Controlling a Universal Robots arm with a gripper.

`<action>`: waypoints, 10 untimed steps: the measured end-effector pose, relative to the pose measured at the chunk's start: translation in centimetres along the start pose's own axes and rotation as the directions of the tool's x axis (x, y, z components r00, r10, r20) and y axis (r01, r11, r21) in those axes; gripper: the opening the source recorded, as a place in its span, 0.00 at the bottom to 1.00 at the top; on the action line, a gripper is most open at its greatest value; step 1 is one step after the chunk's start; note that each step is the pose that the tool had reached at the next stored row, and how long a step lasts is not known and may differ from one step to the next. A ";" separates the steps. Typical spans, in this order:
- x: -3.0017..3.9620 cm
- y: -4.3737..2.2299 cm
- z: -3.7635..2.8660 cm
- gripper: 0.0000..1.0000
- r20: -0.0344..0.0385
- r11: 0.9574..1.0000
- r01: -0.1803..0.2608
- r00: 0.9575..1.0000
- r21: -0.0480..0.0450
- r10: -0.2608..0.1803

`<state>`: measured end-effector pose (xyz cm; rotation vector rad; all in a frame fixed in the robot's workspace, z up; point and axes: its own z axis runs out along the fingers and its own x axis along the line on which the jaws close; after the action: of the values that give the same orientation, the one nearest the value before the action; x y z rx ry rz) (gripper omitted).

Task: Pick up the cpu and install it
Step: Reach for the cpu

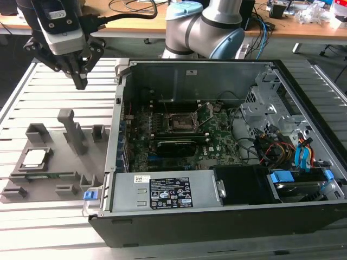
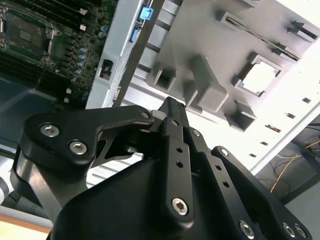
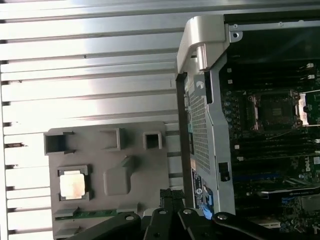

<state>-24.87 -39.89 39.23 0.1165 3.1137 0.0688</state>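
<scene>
On the slatted metal table (image 1: 38, 227), a tray (image 1: 60, 162) holds the silvery square cpu (image 1: 33, 157) — gripper (image 1: 81, 84) clenched, empty.

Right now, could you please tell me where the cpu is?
The cpu lies in a pocket of the grey tray, at the exterior view's left, beside the open computer case and outside it.

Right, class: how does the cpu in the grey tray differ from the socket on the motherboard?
The cpu is pale silver; the socket is dark with a metal frame. The cpu lies in the tray outside the case; the socket sits inside it, on the motherboard. Both are square.
</scene>
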 end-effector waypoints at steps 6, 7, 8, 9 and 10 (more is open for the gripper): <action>2.55 -0.19 -0.03 0.11 0.000 1.000 0.000 1.000 0.000 0.000; 2.77 -0.20 -0.03 0.11 0.000 1.000 0.000 1.000 0.000 0.000; 3.04 -0.23 -0.03 0.11 0.000 1.000 0.000 1.000 0.000 0.000; 3.40 -0.25 -0.03 0.11 0.000 1.000 0.000 1.000 0.000 0.000; 3.63 -0.27 -0.02 0.11 0.000 1.000 0.000 1.000 0.000 0.000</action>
<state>-28.51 -39.89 39.15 0.1166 3.1136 0.0688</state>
